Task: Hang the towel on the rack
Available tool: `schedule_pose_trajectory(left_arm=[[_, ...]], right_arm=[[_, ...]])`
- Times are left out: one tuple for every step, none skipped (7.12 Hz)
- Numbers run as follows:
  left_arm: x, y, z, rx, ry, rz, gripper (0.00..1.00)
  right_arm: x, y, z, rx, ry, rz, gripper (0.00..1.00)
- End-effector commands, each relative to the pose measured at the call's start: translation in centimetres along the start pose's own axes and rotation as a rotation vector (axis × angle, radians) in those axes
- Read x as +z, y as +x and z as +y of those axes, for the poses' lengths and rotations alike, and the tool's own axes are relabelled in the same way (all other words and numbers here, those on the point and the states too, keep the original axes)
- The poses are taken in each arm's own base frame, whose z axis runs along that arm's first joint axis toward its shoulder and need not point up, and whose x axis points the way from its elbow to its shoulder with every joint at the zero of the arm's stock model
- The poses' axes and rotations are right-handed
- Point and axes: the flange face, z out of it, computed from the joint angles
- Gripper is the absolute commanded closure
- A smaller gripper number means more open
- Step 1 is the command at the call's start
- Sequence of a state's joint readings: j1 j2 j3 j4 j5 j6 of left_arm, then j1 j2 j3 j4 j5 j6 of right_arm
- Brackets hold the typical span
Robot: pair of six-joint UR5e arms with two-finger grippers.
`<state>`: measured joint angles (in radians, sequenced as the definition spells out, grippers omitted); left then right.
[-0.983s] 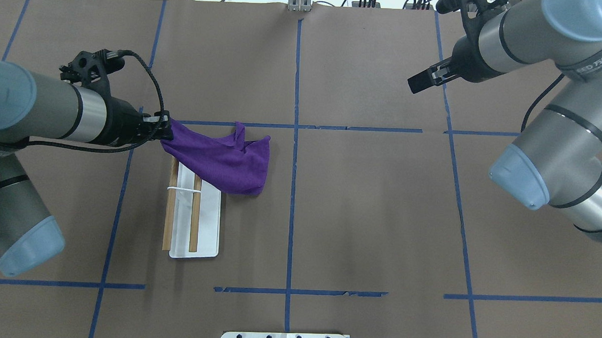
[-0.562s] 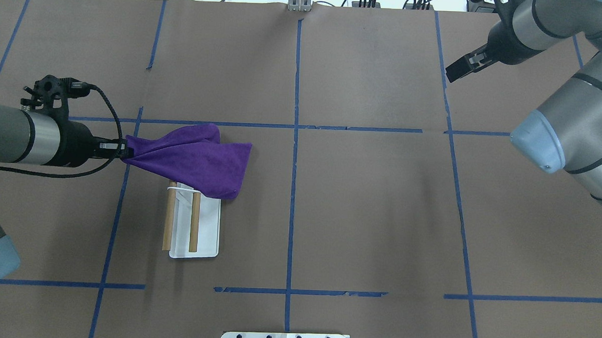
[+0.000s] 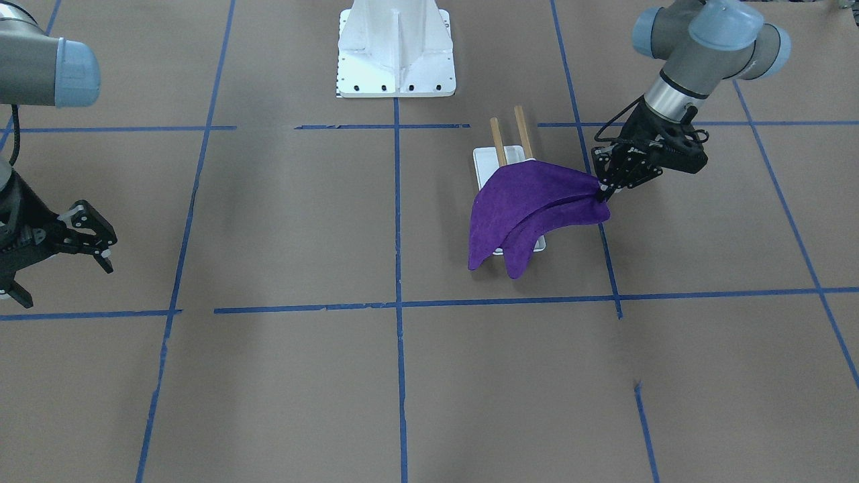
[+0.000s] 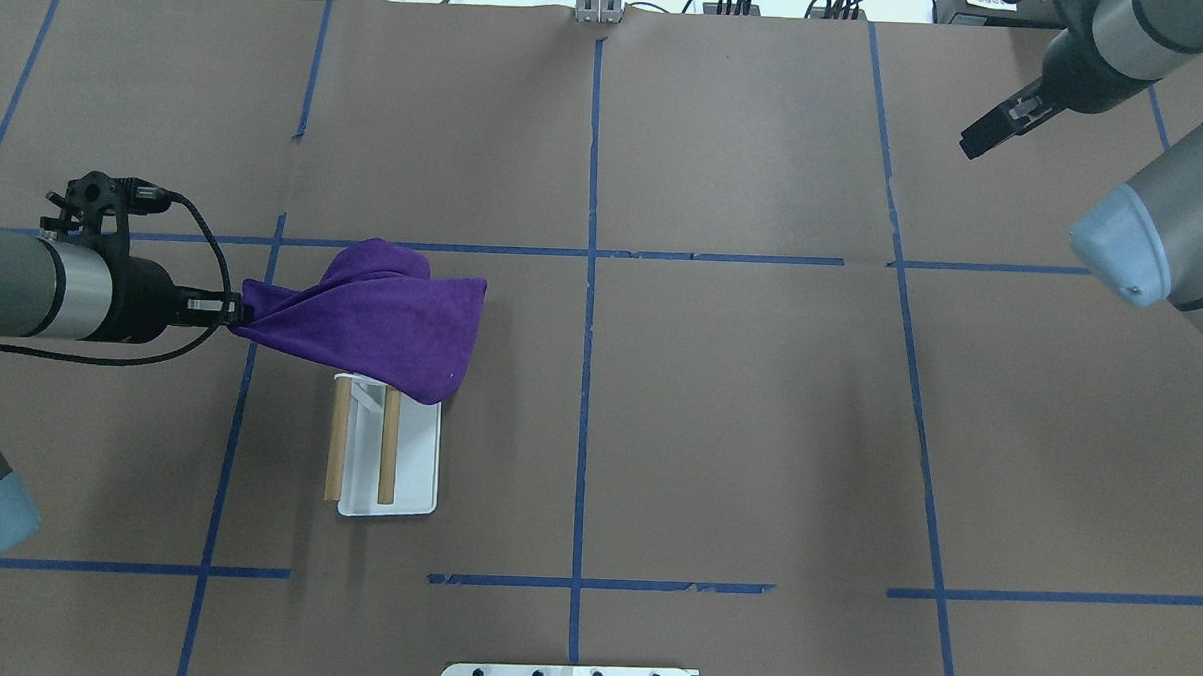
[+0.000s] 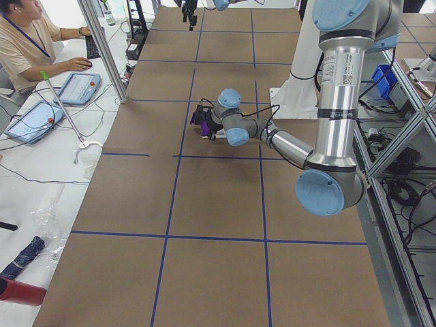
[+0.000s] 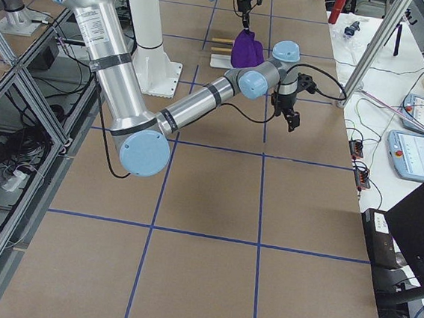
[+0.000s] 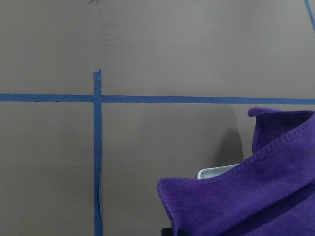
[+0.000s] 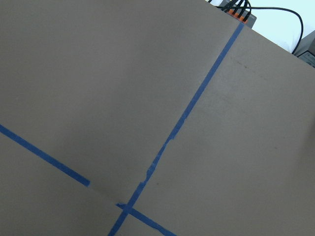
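Left gripper [image 4: 235, 311] is clamped on one corner of the towel [image 4: 382, 315], fingertips buried in the purple pile. The rest of the cloth fans out from the pinch, away from the arm, in two sagging folds.

Handling guess: light, limp, fuzzy microfibre. It won't slip from the pads easily and has no stiffness, so it bunches toward whatever point holds it. A corner pinch leaves it hanging as a wedge. A hold along a hem, or a second corner taken too, would spread it flatter over the bars. Nothing fragile.

Just beyond and below the pinch sits the rack [image 4: 412, 466]. The towel covers the end of it nearest the gripper, and the two wooden bars [image 4: 337, 439] stick out bare on the far side. The rack looks light, so a dragging cloth could shove or tip it.

Hard to make out:
- Whether the cloth rests on the bars or hangs just over them.
- The covered end of the rack.
- Most of the towel in the left wrist view, where it is cut off at the corner and only a sliver of white base peeks out.

Far across the table [image 4: 719, 402], well apart from all this, the right gripper [image 3: 67, 282] hangs spread wide with nothing in it. Its wrist view shows brown surface, blue tape [image 8: 197, 103], and some cables and equipment at the table's edge.
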<state>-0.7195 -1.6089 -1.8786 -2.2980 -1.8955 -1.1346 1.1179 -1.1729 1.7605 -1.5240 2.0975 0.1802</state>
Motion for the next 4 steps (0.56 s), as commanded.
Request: schedule_pose_trajectory(left_arm=[[0.9,-0.4,0.1,0.004,-0.003,0.002,0.0],[0.7,-0.7,-0.1,0.083,-0.003,-0.007,0.0],[0.1,-2.5,-1.5,0.217,-0.004,-0.068,0.0],[-1.4,-4.9,-4.0,0.294,-0.009,-0.162,0.0]], right_arm=[[-0.4,2.0,0.4,0.014,-0.031,-0.007,0.0],[-1.5,4.3,0.9,0.049,-0.057,-0.038,0.0],[-2.2,6.8,2.2,0.085,-0.086,-0.033,0.0],[-2.3,10.3,4.9,0.083,-0.109,-0.007,0.0]])
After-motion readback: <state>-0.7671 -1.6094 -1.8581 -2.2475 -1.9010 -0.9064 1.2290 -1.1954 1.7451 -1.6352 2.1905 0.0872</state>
